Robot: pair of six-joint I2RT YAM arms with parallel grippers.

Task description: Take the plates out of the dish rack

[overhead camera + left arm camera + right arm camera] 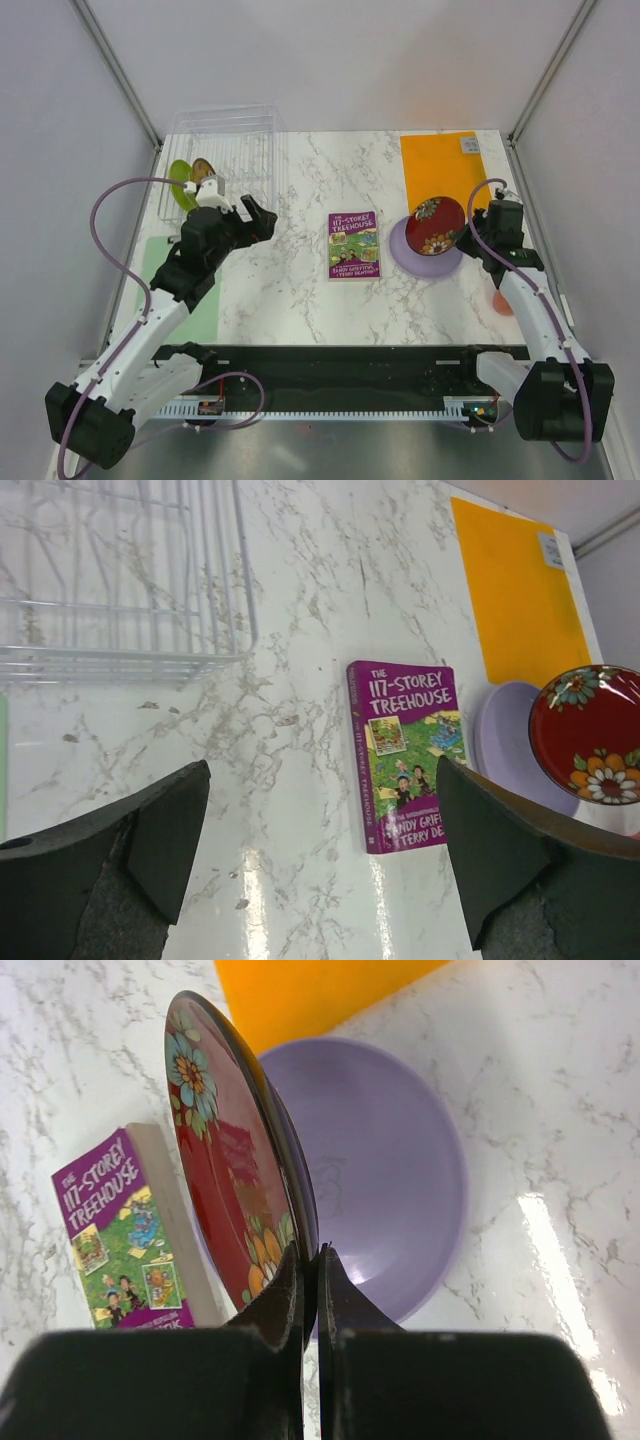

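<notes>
My right gripper [466,232] [311,1260] is shut on the rim of the dark red patterned plate [434,225] [225,1160], which it holds tilted on edge just over the lavender plate [412,262] [390,1180] lying flat on the table. The clear dish rack [225,148] [120,570] stands at the back left. A lime green plate [180,186] and a yellow patterned plate [202,169] stand upright at its left end, partly hidden by the left arm. In front of the rack my left gripper [262,220] [322,810] hangs open over bare marble, holding nothing.
A purple book [353,244] [405,750] [115,1230] lies mid-table. An orange mat [440,165] [515,590] lies at the back right, a pale green mat [190,300] at the front left. An orange-pink cup [502,302] peeks out beside the right arm.
</notes>
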